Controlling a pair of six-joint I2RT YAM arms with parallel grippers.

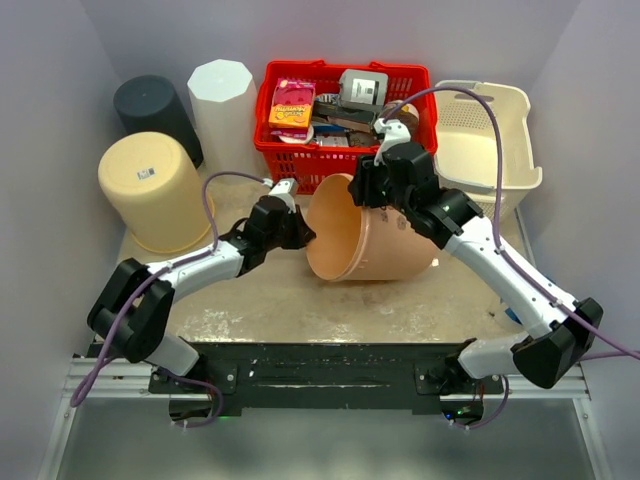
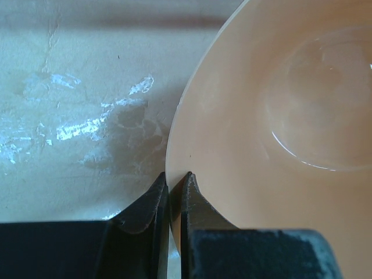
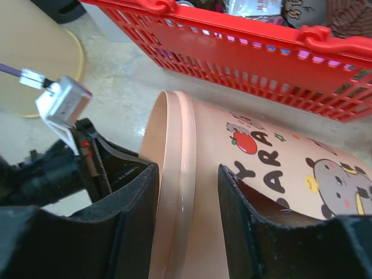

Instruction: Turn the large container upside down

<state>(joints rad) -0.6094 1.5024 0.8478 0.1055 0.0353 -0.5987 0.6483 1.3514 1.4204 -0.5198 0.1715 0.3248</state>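
The smooth peach plastic bucket (image 1: 375,245) lies on its side on the mottled table (image 1: 280,305), mouth facing left. The left pincer (image 2: 174,185) is clenched on its thin rim. The right pincer (image 3: 185,174) is spread wide, straddling the ridged rim band.

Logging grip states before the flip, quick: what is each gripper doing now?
Left gripper: closed on the rim of the peach container.
Right gripper: open, straddling that rim, not clamped.

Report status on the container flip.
Left fingers shut on container rim. Right fingers open, straddling upper rim. Lying on its side, mouth left. Red basket close behind.
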